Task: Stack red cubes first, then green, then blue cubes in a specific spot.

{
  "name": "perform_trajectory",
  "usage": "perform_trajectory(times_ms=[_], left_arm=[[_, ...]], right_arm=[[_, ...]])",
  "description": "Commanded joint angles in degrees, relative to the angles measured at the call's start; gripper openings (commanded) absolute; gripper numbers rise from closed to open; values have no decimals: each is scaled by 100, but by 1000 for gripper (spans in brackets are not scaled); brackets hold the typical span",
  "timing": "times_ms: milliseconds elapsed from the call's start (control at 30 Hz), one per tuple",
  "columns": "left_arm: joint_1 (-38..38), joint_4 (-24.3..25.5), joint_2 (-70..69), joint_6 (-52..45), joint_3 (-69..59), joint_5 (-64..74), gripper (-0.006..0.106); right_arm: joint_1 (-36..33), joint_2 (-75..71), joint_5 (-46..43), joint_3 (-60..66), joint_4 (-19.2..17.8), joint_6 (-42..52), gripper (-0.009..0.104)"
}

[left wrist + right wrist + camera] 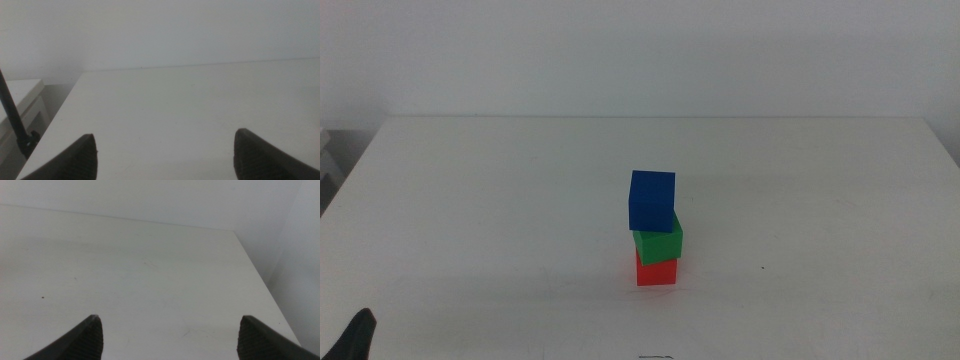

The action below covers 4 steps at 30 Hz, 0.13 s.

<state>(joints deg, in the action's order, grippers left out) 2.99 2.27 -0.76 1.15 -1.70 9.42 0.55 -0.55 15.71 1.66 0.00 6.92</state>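
Observation:
In the middle view a stack of three cubes stands on the white table (500, 200), a little right of centre and towards the front. The red cube (656, 271) is at the bottom, the green cube (658, 241) sits on it, and the blue cube (651, 200) is on top, shifted slightly left. No gripper touches the stack. The left gripper (165, 155) is open and empty over bare table; only a dark tip of it (355, 338) shows at the middle view's bottom left corner. The right gripper (170, 337) is open and empty and is out of the middle view.
The table's left edge (60, 112) shows in the left wrist view, with a dark pole (12, 117) and a white unit beyond it. The table's right edge (257, 275) shows in the right wrist view. A white wall runs behind the table.

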Motion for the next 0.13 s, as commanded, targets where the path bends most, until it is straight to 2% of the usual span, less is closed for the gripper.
perform_trajectory(times_ms=[0,100], left_arm=[[-31,-47,-123,13,16,-399,94],[-31,-47,-123,13,16,-399,94]], right_arm=[[35,-128,-471,-104,-68,49,73],[35,-128,-466,-104,-68,49,73]])
